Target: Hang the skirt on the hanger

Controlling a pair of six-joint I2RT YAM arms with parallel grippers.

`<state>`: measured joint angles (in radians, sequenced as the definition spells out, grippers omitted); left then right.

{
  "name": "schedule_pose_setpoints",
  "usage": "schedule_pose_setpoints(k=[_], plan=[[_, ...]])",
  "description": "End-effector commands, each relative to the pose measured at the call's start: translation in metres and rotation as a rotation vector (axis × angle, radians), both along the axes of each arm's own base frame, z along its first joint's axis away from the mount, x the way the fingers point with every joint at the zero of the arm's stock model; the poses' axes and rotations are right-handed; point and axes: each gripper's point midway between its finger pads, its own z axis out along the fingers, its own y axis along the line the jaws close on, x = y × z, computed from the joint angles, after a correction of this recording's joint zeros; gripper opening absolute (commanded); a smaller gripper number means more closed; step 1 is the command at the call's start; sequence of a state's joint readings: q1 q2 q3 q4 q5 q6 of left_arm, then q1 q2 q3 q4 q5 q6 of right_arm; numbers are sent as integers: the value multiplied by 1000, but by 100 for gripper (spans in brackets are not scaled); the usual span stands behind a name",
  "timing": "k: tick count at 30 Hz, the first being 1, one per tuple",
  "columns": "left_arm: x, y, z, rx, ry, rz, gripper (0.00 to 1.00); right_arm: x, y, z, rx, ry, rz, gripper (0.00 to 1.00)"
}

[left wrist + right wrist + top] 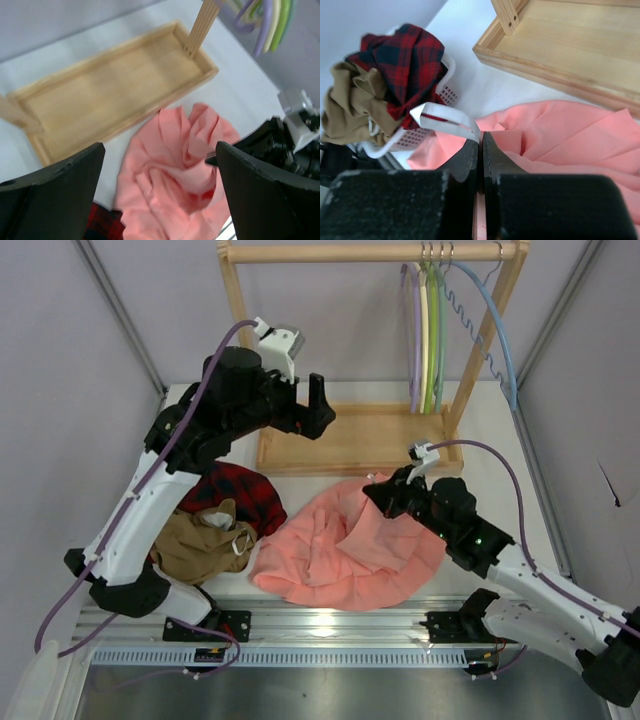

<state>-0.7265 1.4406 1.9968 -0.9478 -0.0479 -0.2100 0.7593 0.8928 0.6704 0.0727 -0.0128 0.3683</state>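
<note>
The salmon-pink skirt lies crumpled on the table in front of the wooden rack. My right gripper is at its upper edge, shut on a white ribbon loop sewn to the skirt. High over the table's left side, my left gripper is open, holds nothing and looks down on the skirt. The lilac hanger hangs on the rack's rail at the back right, leftmost of the hangers.
A wooden rack has a tray base and a top rail. Cream, green and light blue hangers hang beside the lilac one. At the left, a white basket holds a plaid garment and a tan one.
</note>
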Motion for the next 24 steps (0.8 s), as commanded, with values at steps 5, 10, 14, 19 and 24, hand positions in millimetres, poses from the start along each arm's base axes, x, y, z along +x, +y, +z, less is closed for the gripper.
schedule_pose_setpoints(k=[5,10,14,19,24], plan=[[13,-62,78,-289,-139,-167,98,-17,-45,-12,78,160,-181,0],[36,-102,99,-388,-178,-161,86,-26,-74,-16,84,177,-278,0],[56,-122,96,-396,-182,-87,78,-31,-91,-13,77,166,-334,0],[73,-132,97,-428,-213,5,74,-33,-100,-12,58,158,-354,0],[81,-147,89,-424,-229,56,72,-33,-100,-14,36,157,-351,0]])
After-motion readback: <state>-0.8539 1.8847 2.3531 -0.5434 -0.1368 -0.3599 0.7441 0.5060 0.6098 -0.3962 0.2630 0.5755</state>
